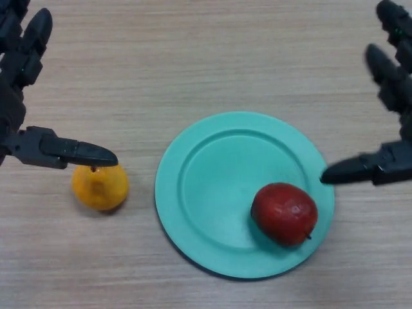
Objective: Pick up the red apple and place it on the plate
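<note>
A red apple (pixel 284 213) lies on the right front part of a round teal plate (pixel 212 187) on the wooden table. My right hand (pixel 393 161) is open at the right edge, its thumb tip just above the plate's right rim, a little above and to the right of the apple, not touching it. My left hand (pixel 26 138) is open at the left edge and holds nothing; its thumb reaches over the top of an orange fruit.
An orange fruit (pixel 100 187) sits on the table left of the plate, under my left thumb. The wooden table (pixel 193 58) stretches behind the plate.
</note>
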